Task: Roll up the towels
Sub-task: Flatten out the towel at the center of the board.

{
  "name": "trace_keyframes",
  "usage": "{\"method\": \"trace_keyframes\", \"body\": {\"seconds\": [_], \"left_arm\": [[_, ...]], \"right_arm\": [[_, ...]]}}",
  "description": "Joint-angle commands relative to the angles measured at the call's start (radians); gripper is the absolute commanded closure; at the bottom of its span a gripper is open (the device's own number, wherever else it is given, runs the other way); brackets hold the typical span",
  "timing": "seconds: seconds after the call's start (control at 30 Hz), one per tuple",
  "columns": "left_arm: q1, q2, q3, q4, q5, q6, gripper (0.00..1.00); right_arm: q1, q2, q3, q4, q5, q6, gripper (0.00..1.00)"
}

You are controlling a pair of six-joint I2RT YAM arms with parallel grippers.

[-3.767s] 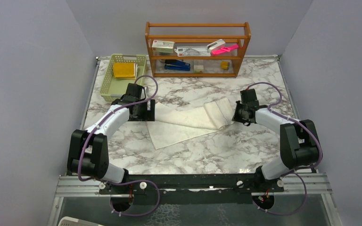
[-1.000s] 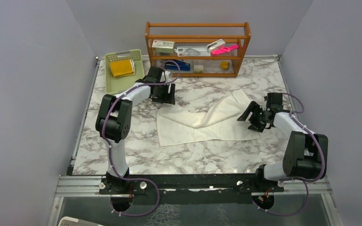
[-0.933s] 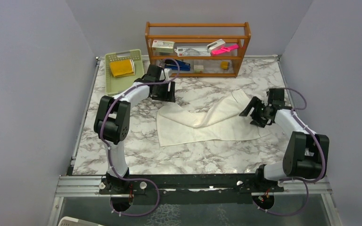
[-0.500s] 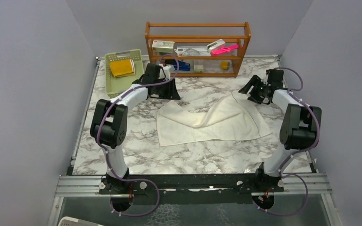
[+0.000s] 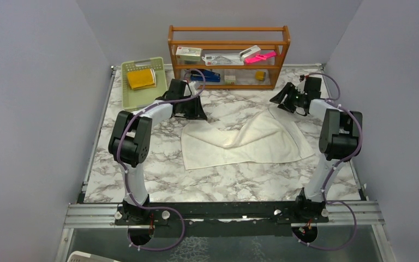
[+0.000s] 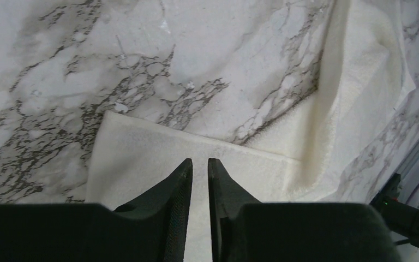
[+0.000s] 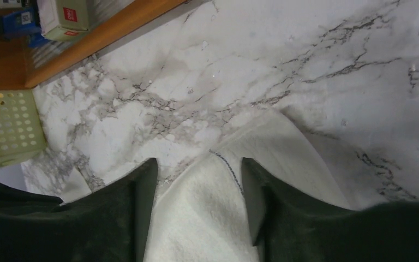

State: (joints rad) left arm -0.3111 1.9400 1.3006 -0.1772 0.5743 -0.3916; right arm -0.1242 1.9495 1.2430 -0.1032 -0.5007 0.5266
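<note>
Two towels to roll, neither rolled yet. Cream-white towel (image 5: pixel 240 143) spread but rumpled over the middle of the desk (image 5: pixel 223 183), with one raised ridge running toward the far right corner. Mustard-yellow towel (image 5: pixel 142 79) folded inside green basket (image 5: pixel 142 99) at the far left corner, untouched.

Changed over the last few seconds: cream-white towel already lying on the desk between both arms, now opened out wider. Both arms swung toward the far edge. Left pincer (image 6: pixel 199 162) down at the towel's far left border, jaws drawn from wide to a thin slit; cannot tell whether any cloth is caught there. Right pincer (image 7: pixel 197 164) moved from the right edge up to the towel's far right corner, near wooden rack (image 5: pixel 229 30); released, jaws wide, straddling that corner without pinching.

Likely meaning: spreading nearly done, hold on the far border being set up for straightening or for starting a roll toward the near edge. Risk: leftover ridge giving a lopsided roll.
</note>
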Motion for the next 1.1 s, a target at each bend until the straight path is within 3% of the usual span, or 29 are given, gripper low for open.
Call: {"method": "trace_keyframes", "body": {"seconds": [0.0,0.1,0.13,0.4,0.6,0.77,1.07], "left_arm": [[0.016,0.038,-0.019,-0.002,-0.107,-0.004,0.82],[0.022,0.066,-0.024,-0.004,-0.153,-0.015,1.0],[0.025,0.076,-0.025,-0.004,-0.165,-0.022,1.0],[0.104,0.202,0.009,-0.04,-0.319,-0.025,1.0],[0.167,0.208,0.058,-0.093,-0.432,-0.006,1.0],[0.175,0.236,0.166,-0.12,-0.474,-0.001,1.0],[0.176,0.347,0.391,-0.137,-0.48,0.02,1.0]], "right_arm": [[0.0,0.05,0.02,0.063,-0.03,0.006,0.54],[-0.001,0.066,0.012,0.067,-0.013,0.017,0.96],[0.0,0.069,0.003,0.067,-0.003,0.024,0.99],[-0.024,0.094,-0.01,0.004,0.153,0.06,0.99],[-0.101,0.074,-0.079,-0.001,0.274,0.094,0.99],[-0.156,0.048,-0.104,0.024,0.326,0.119,0.99],[-0.16,0.085,0.007,0.02,0.363,0.152,0.99]]}}
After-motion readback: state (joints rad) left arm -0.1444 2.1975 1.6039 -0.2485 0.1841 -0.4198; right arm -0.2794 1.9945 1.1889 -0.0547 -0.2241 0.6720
